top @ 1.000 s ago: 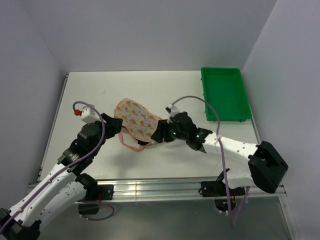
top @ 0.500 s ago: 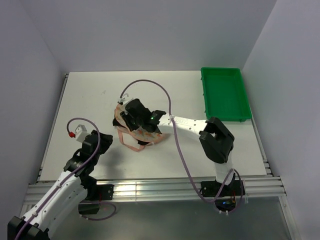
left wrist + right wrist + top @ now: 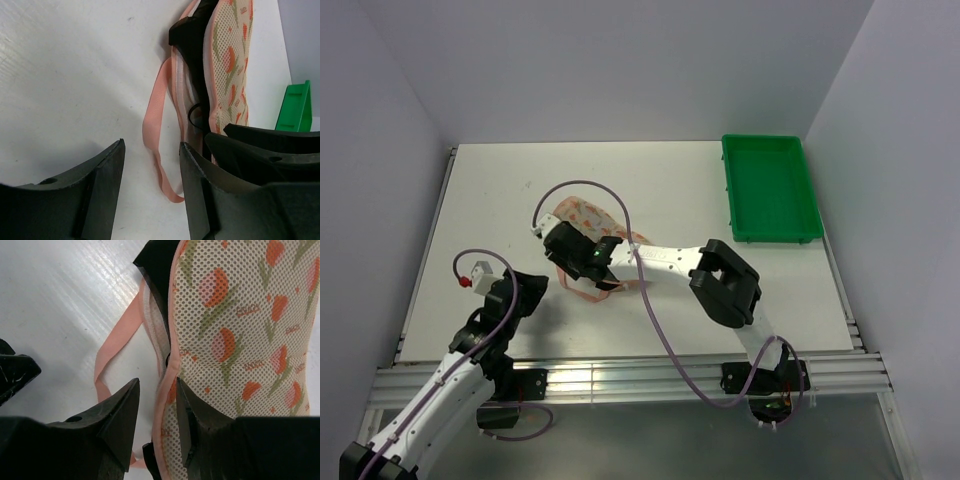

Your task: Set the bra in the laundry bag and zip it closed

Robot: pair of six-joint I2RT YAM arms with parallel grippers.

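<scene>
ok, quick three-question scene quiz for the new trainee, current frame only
1. True or false: the bra is fully inside the laundry bag.
2. Which gripper has the bag's pink edge between its fingers? A) left B) right
3. Fill in: the tray is ___ in colour.

Key:
1. False. Black fabric sticks out past the bag's edge.
2. B, the right gripper.
3. Green.
</scene>
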